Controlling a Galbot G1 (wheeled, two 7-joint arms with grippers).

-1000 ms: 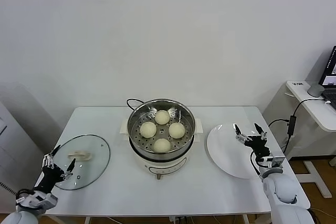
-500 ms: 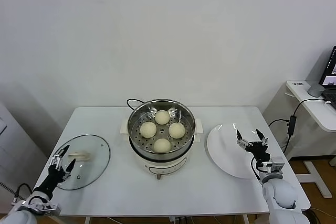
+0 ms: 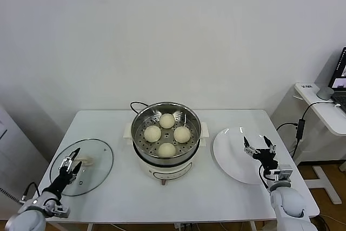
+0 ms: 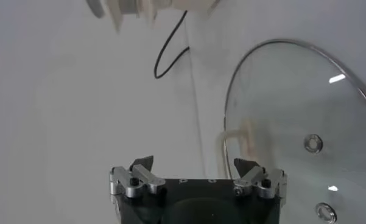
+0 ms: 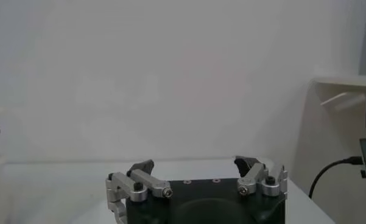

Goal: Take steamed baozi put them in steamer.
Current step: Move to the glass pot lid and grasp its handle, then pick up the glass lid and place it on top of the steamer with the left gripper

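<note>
Four pale steamed baozi (image 3: 167, 134) sit on the perforated tray inside the steel steamer (image 3: 140, 123) at the table's middle. My left gripper (image 3: 71, 162) is open and empty, low at the front left over the near edge of the glass lid; it also shows in the left wrist view (image 4: 193, 165). My right gripper (image 3: 258, 147) is open and empty over the right part of the white plate; it also shows in the right wrist view (image 5: 194, 167).
A round glass lid (image 3: 94, 156) with a cream handle lies flat at the left; it fills the right part of the left wrist view (image 4: 292, 109). A white plate (image 3: 230, 150) lies at the right. A black cord (image 3: 134, 104) runs behind the steamer. A side desk (image 3: 324, 106) stands to the right.
My left gripper has moved right and toward the lid. My right gripper has dropped slightly toward the table's front edge. The baozi have not moved.
</note>
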